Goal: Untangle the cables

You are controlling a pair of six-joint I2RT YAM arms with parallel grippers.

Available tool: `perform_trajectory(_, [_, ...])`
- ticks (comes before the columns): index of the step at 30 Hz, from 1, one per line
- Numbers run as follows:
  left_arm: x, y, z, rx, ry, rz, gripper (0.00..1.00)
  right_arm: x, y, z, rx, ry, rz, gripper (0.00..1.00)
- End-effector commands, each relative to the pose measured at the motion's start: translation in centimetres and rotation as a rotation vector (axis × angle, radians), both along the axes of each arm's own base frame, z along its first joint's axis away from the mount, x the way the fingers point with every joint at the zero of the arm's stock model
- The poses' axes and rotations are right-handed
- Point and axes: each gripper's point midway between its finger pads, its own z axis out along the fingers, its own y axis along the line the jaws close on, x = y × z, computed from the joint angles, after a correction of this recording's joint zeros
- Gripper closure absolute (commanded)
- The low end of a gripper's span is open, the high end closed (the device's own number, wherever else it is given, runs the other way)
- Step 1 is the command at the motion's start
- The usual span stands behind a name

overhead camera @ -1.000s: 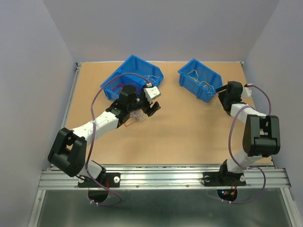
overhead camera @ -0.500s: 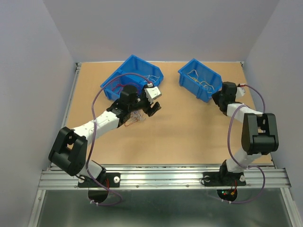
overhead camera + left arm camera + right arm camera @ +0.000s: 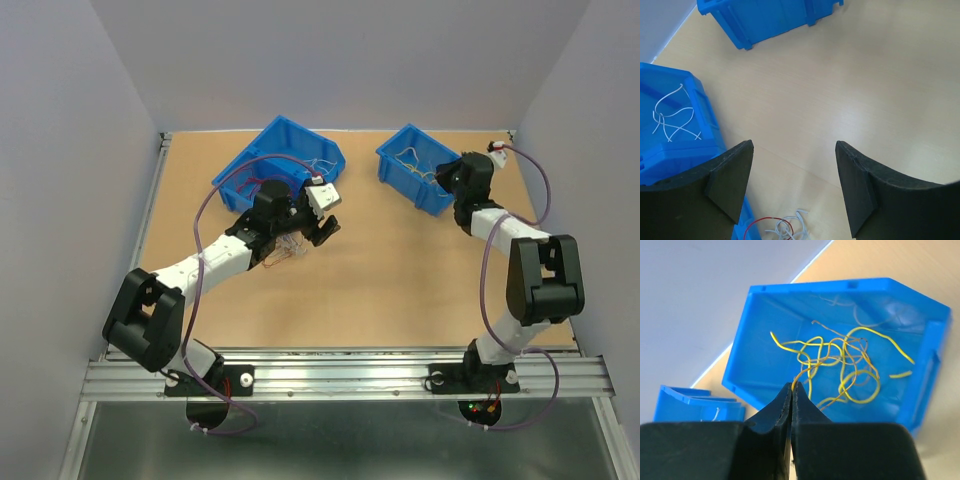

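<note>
- Yellow wires (image 3: pixel 840 365) are lying in a loose tangle on the floor of the right bin (image 3: pixel 765 340). The right gripper (image 3: pixel 791 386) is hanging over them with its jaws pressed fully together.
- One yellow strand is running right up to those tips (it looks nipped, but I cannot tell for sure), so the step in hand is probably handling that single strand at the bin.
- Doing this well is calling for slow travel, keeping the tips over the bin's floor and off its rim, and watching that neighbouring loops are not dragging along.
- A red and white bunch (image 3: pixel 782 229) is lying on the table (image 3: pixel 865 75) just below the left gripper (image 3: pixel 794 145), which is standing wide open and holding nothing. It should be closing on one outer strand, not the knot.
- White wires (image 3: pixel 672 117) are sitting in the left bin (image 3: pixel 670 150).
- The bunch is being cut off by the wrist view's lower edge and largely covered by the arm from above, so how its strands are crossing is too fine to make out.
</note>
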Motion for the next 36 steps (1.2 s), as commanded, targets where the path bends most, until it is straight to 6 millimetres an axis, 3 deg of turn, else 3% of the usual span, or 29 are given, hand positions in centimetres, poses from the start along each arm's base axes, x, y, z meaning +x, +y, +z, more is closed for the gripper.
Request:
perform_trajectory(1, [0.6, -0.8, 2.6, -0.028, -0.063, -0.012, 0.22, 3.6, 1.0, 1.3, 0.013, -0.072, 0.051, 1.00])
perform_trajectory(2, [0.6, -0.7, 2.5, -0.025, -0.062, -0.011, 0.22, 4.3, 1.1, 1.7, 0.022, -0.086, 0.054, 0.99])
perform_trajectory(6, [0.7, -0.7, 2.4, -0.023, -0.063, -0.009, 0.22, 6.2, 0.5, -0.8, 0.053, -0.051, 0.039, 0.99])
perform_trajectory(7, [0.7, -0.7, 2.3, -0.022, -0.062, -0.009, 0.22, 6.8, 0.3, -0.5, 0.061, -0.061, 0.033, 0.99])
perform_trajectory(8, [0.7, -0.8, 2.4, -0.021, -0.065, -0.008, 0.22, 7.4, 0.1, -1.9, 0.069, -0.039, 0.030, 0.99])
perform_trajectory(11, [0.8, -0.8, 2.3, -0.017, -0.061, -0.002, 0.22, 8.7, -0.1, -2.5, 0.089, -0.038, 0.022, 0.99])
perform_trajectory(12, [0.9, -0.7, 2.3, -0.017, -0.061, 0.003, 0.22, 9.1, -0.1, -4.0, 0.090, -0.012, 0.020, 0.99])
perform_trajectory(14, [1.0, -0.7, 2.2, -0.014, -0.062, 0.005, 0.22, 9.9, -0.2, -4.7, 0.089, 0.005, 0.023, 0.91])
perform_trajectory(15, [1.1, -0.7, 2.1, -0.012, -0.062, 0.006, 0.22, 10.0, -0.2, -6.7, 0.086, 0.054, 0.022, 0.87])
perform_trajectory(16, [1.2, -0.6, 2.1, -0.010, -0.063, 0.013, 0.22, 10.1, -0.1, -7.4, 0.082, 0.075, 0.028, 0.78])
perform_trajectory(20, [1.9, -0.4, 1.7, 0.007, -0.062, 0.049, 0.22, 10.0, -0.2, -7.9, 0.043, 0.107, 0.046, 0.66])
perform_trajectory(21, [2.0, -0.3, 1.6, 0.012, -0.062, 0.061, 0.22, 9.8, -0.1, -7.5, 0.025, 0.102, 0.058, 0.63])
perform_trajectory(22, [2.5, 0.0, 1.5, 0.020, -0.066, 0.087, 0.22, 9.7, -0.1, -5.0, 0.002, 0.043, 0.076, 0.61])
perform_trajectory(24, [2.8, 0.2, 1.4, 0.029, -0.068, 0.108, 0.21, 8.4, 0.0, -4.2, -0.045, 0.023, 0.102, 0.56])
perform_trajectory(29, [3.9, 1.3, 1.5, 0.053, -0.084, 0.194, 0.18, 5.3, 0.0, 2.2, -0.127, -0.137, 0.130, 0.40])
perform_trajectory(36, [5.0, 2.5, 2.1, 0.093, -0.096, 0.276, 0.06, 0.0, 0.5, 4.5, -0.230, -0.181, 0.179, 0.15])
